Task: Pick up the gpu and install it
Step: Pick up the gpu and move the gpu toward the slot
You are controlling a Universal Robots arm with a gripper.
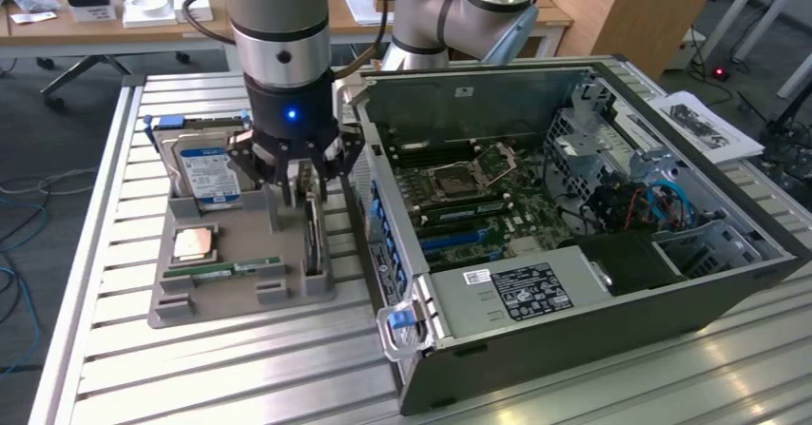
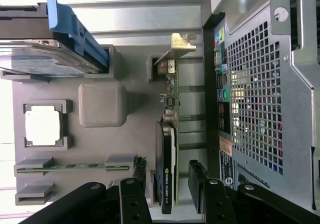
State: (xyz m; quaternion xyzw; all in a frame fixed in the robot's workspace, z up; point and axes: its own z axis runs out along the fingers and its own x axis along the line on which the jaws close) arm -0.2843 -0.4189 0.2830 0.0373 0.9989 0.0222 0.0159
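The gpu (image 1: 314, 242) stands on its long edge in a slot of the grey holder tray (image 1: 216, 299), on the side nearest the computer case. In the wrist view the gpu (image 2: 166, 159) is a thin dark card seen edge-on, with its metal bracket (image 2: 182, 42) at the far end. My gripper (image 1: 293, 202) hangs straight above the card's far half, pointing down. The black fingers (image 2: 199, 184) stand on either side of the card with a gap on each side, so my gripper (image 2: 170, 184) is open and holds nothing.
The tray (image 2: 100, 149) also holds a hard drive (image 1: 207, 173) in a blue bracket, a processor (image 1: 193, 244) and a green memory stick (image 1: 226, 269). The open computer case (image 1: 710, 282) lies close beside the tray, its motherboard (image 1: 470, 197) exposed and its perforated rear panel (image 2: 260, 84) close to the card.
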